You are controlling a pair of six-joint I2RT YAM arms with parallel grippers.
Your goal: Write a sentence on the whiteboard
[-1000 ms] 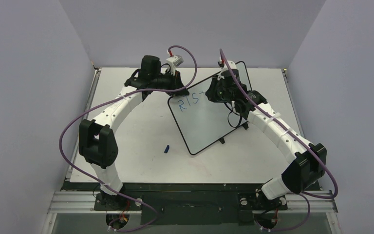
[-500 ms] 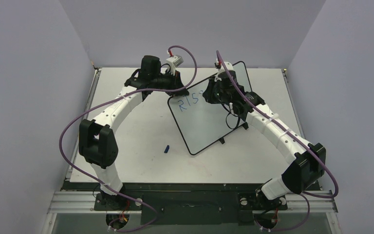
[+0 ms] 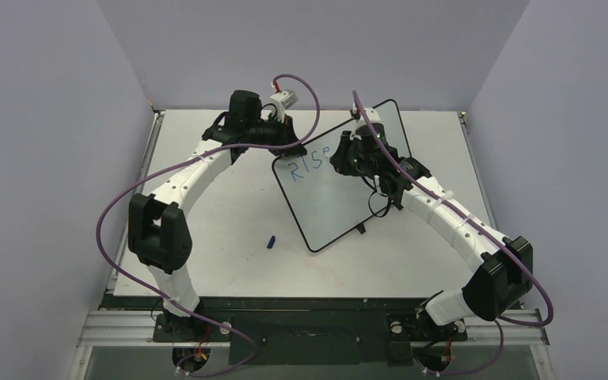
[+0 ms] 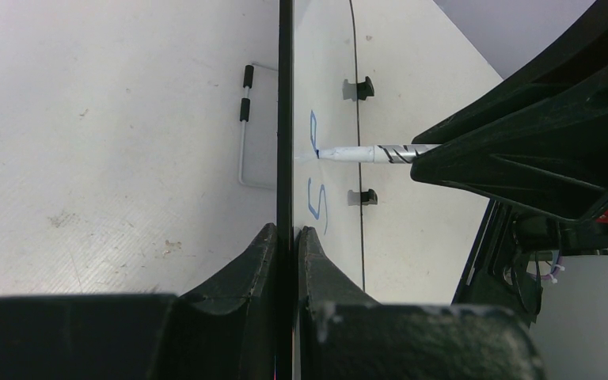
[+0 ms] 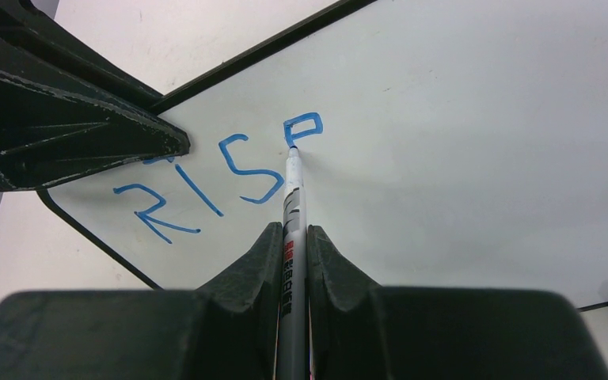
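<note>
White table (image 3: 222, 265) (scuffed) bears whiteboard (image 3: 324, 207) and blue piece (image 3: 271, 241).

Pen's moving: my right gripper (image 5: 291, 231) has carried the marker (image 5: 292, 186) on past the S. The short dash there on the whiteboard (image 3: 328, 207) has grown into a closed blue loop, lengthening the sentence (image 5: 206, 186) to four marks.
</note>
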